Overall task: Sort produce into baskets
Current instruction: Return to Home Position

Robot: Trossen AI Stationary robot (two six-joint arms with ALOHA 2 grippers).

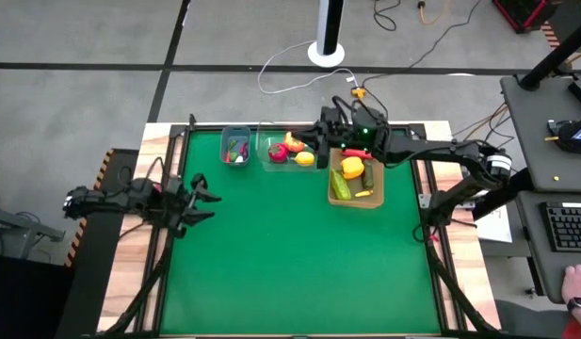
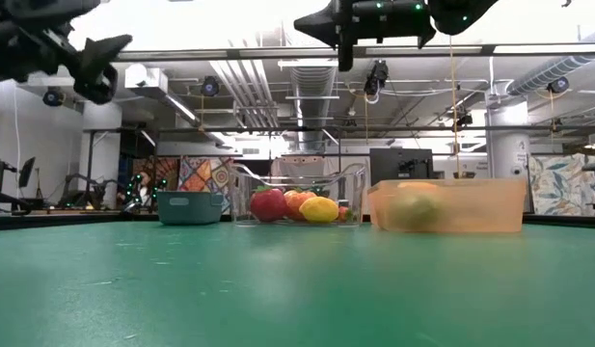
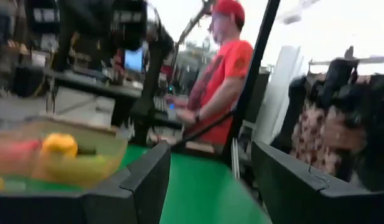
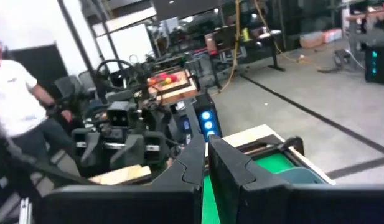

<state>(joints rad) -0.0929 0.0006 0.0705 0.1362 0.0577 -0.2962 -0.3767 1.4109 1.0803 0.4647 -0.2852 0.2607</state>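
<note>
Green matting (image 1: 299, 245) covers the table, and no loose produce is seen on its open part, which suggests that the sorting is at or near its end. On the right gripper (image 4: 206, 163) the two fingers are pressed together with nothing between them; it is held high over the back of the table, just above the gap between the clear tub (image 1: 292, 151) and the tan tray (image 1: 356, 179), a position that would fit a piece just let go or a hand kept clear of the containers. On the left gripper (image 1: 198, 197) the fingers (image 3: 145, 180) stand partly apart and empty, and the arm is still moving at the left edge of the matting, well apart from the containers, probably so that the other arm's path is left free. Outward from the grippers, the produce is grouped inside the three containers along the back edge: thin red and green pieces lie in the small blue-grey bin (image 1: 236, 144); a red round piece (image 2: 268, 204), an orange one and a lemon (image 2: 319, 209) sit in the clear tub; a yellow pepper (image 1: 350, 168) and green cucumbers (image 1: 340, 185) lie in the tan tray. The grouping appears to go by kind. Beyond the table a person (image 3: 220, 74) in a red shirt is seen in the left wrist view.
</note>
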